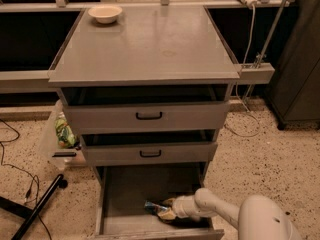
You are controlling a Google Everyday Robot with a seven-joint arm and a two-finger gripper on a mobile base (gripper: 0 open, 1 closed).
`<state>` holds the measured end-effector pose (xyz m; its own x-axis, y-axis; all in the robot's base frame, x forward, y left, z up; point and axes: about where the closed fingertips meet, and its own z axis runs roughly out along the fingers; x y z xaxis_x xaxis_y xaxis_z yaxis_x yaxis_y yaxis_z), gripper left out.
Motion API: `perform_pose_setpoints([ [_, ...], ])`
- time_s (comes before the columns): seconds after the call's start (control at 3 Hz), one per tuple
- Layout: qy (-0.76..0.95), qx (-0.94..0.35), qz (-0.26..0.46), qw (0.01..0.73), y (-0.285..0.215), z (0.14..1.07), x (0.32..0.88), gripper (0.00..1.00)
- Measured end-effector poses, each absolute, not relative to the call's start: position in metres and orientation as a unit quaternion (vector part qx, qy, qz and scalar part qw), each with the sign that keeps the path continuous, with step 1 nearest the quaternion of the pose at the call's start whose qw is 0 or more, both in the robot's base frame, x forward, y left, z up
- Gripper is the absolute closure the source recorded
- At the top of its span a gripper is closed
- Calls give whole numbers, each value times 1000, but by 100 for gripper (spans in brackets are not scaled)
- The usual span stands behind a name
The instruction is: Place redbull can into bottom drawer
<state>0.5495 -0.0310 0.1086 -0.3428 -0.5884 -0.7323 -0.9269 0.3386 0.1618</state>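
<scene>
The bottom drawer (125, 191) is pulled wide open at the foot of the grey cabinet. The redbull can (153, 207), blue and silver, lies low inside it toward the front right. My gripper (164, 212) reaches into the drawer from the right at the end of the white arm (215, 209) and sits right at the can. The fingers hide part of the can.
Two shallower drawers with black handles (149, 116) sit above, slightly open. A white bowl (105, 13) stands on the cabinet top at the back left. A clear bin with a green bag (62, 134) stands left of the cabinet. Cables and a black stand leg (40, 204) lie on the floor.
</scene>
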Motion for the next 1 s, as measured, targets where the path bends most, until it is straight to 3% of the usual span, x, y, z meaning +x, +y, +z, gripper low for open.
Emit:
perform_pose_setpoints([
  [0.67, 765, -495, 293, 289, -31, 109, 549, 12],
  [1.0, 765, -495, 293, 289, -31, 109, 549, 0],
])
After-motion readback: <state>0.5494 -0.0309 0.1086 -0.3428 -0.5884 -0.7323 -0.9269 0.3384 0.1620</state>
